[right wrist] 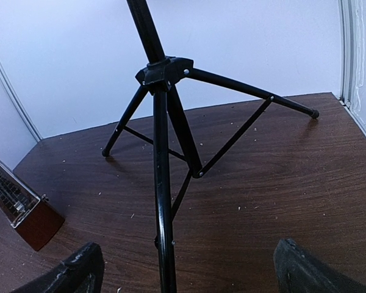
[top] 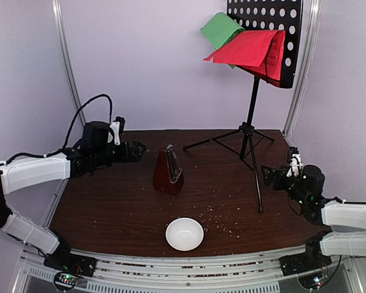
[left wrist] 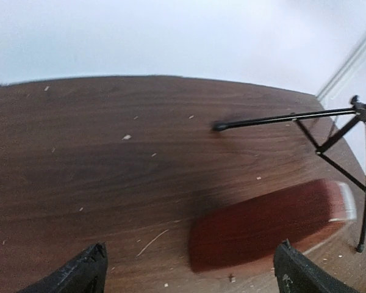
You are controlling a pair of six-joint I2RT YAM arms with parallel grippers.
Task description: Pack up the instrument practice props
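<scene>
Dark table (top: 110,207); the music stand (top: 254,97) stands upright at its far right, red sheet (top: 247,49) and green sheet (top: 219,27) on top; the metronome (top: 168,171) stands mid-table near my left gripper (top: 140,148); that and my right gripper (top: 267,174) gape wide, empty.

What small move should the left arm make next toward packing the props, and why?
Probably ease the left end effector forward toward the metronome. Its fingers stand wide open and empty, and the metronome stands upright and untouched on the table just ahead, off to the right in the wrist view.
</scene>
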